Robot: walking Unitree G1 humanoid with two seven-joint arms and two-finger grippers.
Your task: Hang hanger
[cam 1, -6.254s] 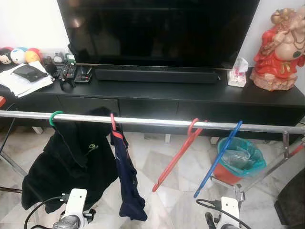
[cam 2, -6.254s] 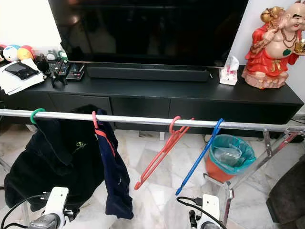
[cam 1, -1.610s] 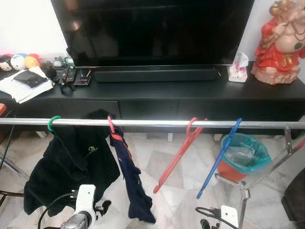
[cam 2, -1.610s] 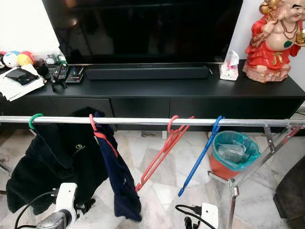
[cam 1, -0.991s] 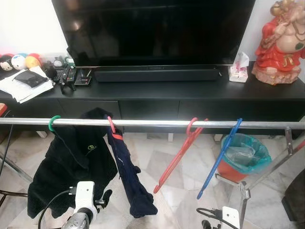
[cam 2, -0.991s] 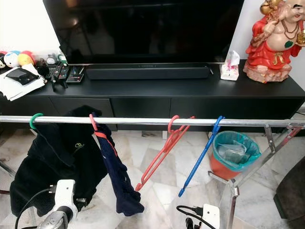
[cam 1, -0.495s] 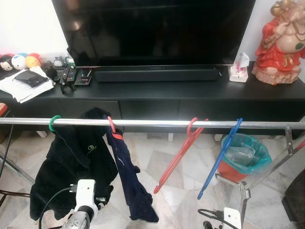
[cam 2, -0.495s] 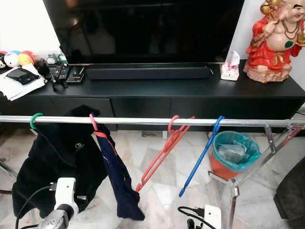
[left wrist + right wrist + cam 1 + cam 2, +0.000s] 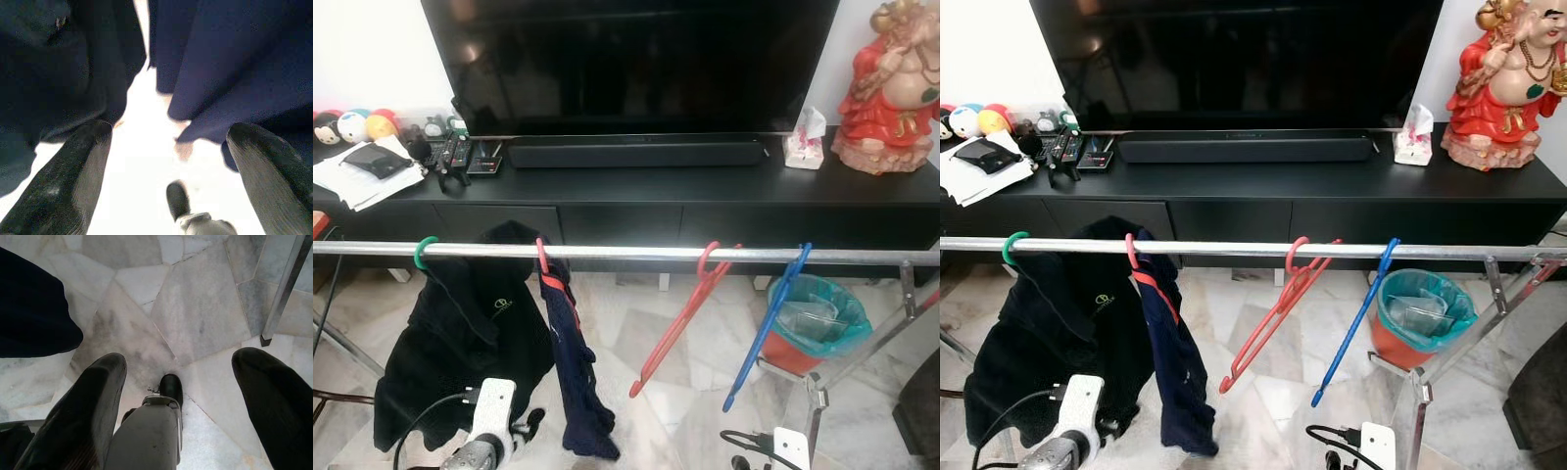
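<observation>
Where the silver rail crosses the scene from left to right, a green hanger carries a black jacket at the far left, and just beside it a red hanger holds a navy garment that droops toward the marble floor. Low at the left, the left gripper hangs with its two black fingers spread wide and nothing between them, pointing at the hems of the jacket and the navy cloth. Further right on the rail an empty red hanger hangs tilted, then a blue hanger likewise bare (both slant down to the left). Beyond the rail stands a long black TV console with a large television, a soundbar, remotes and papers at its left end, a red figurine at its right. A teal-lined bin sits on the floor at right. Low right, the right gripper faces the floor, fingers apart and empty.
</observation>
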